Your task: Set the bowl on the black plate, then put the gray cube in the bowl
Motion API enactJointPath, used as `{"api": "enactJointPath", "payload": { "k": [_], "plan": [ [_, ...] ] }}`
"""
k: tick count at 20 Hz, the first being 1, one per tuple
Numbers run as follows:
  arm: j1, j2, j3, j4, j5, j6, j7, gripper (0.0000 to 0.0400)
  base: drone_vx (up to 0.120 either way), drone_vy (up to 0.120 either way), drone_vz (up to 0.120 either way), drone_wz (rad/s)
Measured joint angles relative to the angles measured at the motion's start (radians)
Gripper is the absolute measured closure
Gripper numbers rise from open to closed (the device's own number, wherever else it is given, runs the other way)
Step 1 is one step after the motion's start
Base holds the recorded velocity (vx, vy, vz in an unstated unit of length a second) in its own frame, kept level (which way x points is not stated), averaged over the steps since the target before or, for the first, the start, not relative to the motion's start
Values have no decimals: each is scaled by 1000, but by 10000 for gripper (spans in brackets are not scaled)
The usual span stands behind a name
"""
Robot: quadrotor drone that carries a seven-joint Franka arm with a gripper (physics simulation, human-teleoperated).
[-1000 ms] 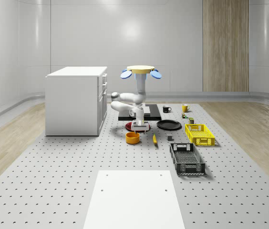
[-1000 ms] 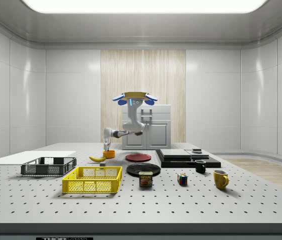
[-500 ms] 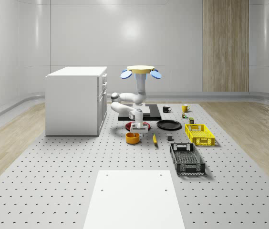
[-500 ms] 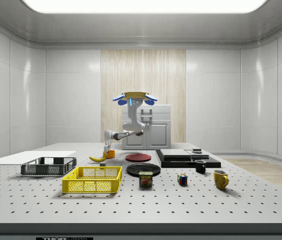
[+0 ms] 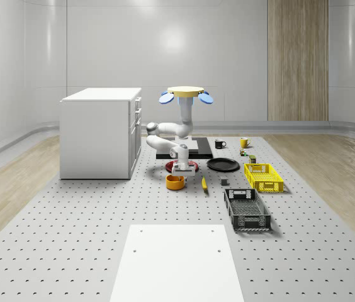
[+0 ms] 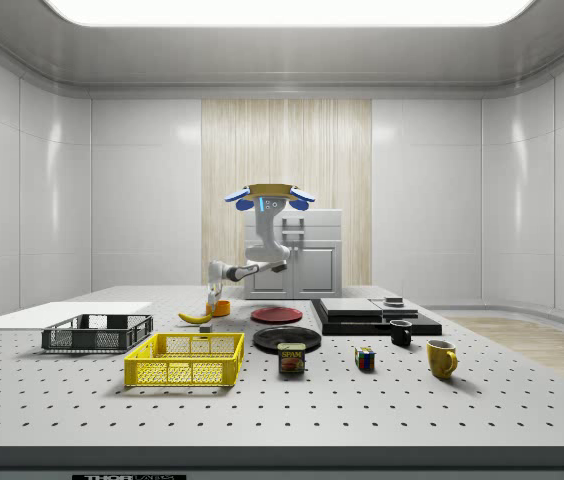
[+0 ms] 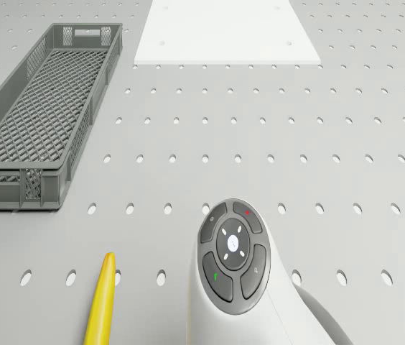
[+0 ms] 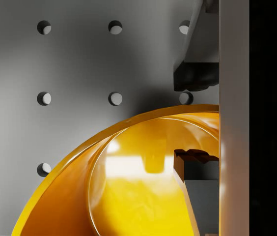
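Note:
The orange bowl (image 5: 175, 182) (image 6: 220, 308) rests on the perforated table, in front of a red plate (image 5: 169, 166). My gripper (image 5: 179, 173) (image 8: 196, 120) is down at its rim: in the wrist view one finger (image 8: 195, 76) stands outside the bowl (image 8: 128, 187) and the other inside, open around the wall between them. The black plate (image 5: 222, 165) (image 6: 287, 338) lies to the whole-scene view's right of the bowl. The small gray cube (image 5: 225, 183) sits in front of that plate. The drone (image 5: 185, 94) (image 6: 269, 195) hovers over the red plate behind the bowl, arm reaching down and forward.
A banana (image 5: 204, 183) (image 7: 100, 302) lies just right of the bowl. A yellow crate (image 5: 263, 177) and a grey mesh crate (image 5: 246, 209) (image 7: 37, 122) stand further right. A white cabinet (image 5: 101, 132) rises at the left, and a white panel (image 5: 176, 261) lies at the front.
The arm has brought the gripper slightly lower and closer onto the bowl's rim. The drone holds its place and the bowl has not moved.

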Motion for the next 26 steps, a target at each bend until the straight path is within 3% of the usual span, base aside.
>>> {"api": "enactJointPath", "payload": {
  "k": [8,16,21,26],
  "plan": [
    [7,5,15,-8,12,-12,-2,293,0,0,0,0],
    [23,5,84,-34,76,-44,-3,299,0,0,120,0],
    [26,5,98,-39,89,-49,-3,300,-112,120,120,0],
    [26,4,103,-40,94,-50,-2,300,-120,120,0,0]
  ]
}}
